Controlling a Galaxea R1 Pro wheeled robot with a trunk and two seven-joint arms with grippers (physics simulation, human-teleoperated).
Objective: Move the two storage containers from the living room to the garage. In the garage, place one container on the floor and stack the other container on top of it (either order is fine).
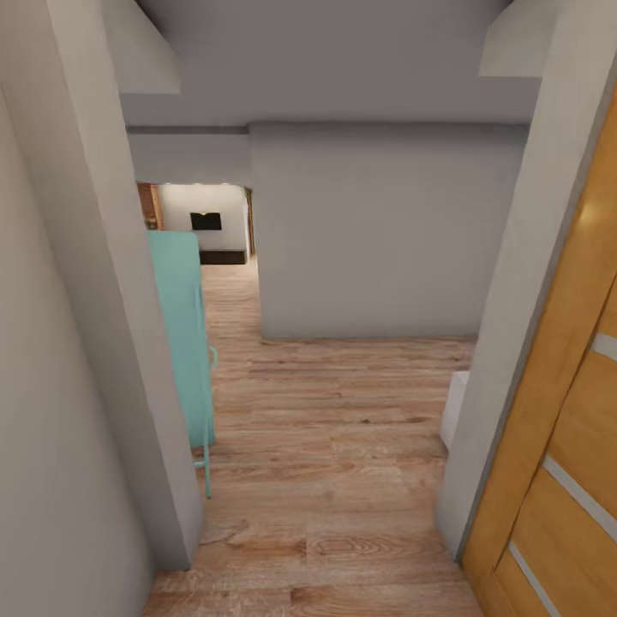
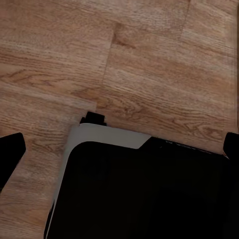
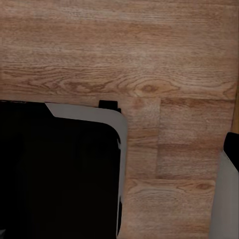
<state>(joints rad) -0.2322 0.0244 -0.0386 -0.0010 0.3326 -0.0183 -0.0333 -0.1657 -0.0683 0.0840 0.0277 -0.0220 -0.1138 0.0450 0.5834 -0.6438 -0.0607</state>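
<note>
I am in a narrow passage with a light wood plank floor (image 1: 334,446). The storage containers and the garage are out of view. In the left wrist view my left gripper (image 2: 119,149) hangs open over the planks and the black, white-edged robot base (image 2: 144,194), one dark fingertip (image 2: 10,154) at each side edge and nothing between them. In the right wrist view my right gripper (image 3: 119,154) is also open above the planks and the base, with one dark fingertip (image 3: 232,149) at the edge.
A grey wall corner (image 1: 94,343) stands close on the left with a teal panel (image 1: 182,326) behind it. An orange wooden door (image 1: 557,446) and a wall edge (image 1: 506,343) close the right. A grey wall (image 1: 386,231) faces me; a corridor leads to a lit far room (image 1: 206,223).
</note>
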